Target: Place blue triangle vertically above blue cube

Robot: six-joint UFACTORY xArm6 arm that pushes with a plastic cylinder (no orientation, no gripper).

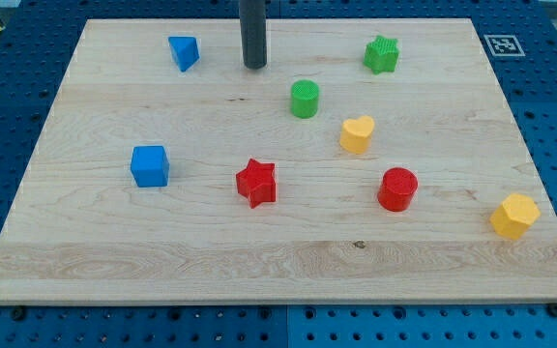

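Note:
The blue triangle (184, 52) lies near the view's top left of the wooden board (114, 242). The blue cube (150, 165) sits lower down on the left side, a little left of the triangle's column. My tip (254, 66) rests on the board near the view's top centre, to the right of the blue triangle and apart from it. The rod rises out of the view's top edge.
A green cylinder (305, 99) stands below and right of my tip. A green star (381, 54) is at the top right. A yellow heart (357, 134), a red star (256, 183), a red cylinder (397, 188) and a yellow hexagon (514, 215) lie across the middle and right.

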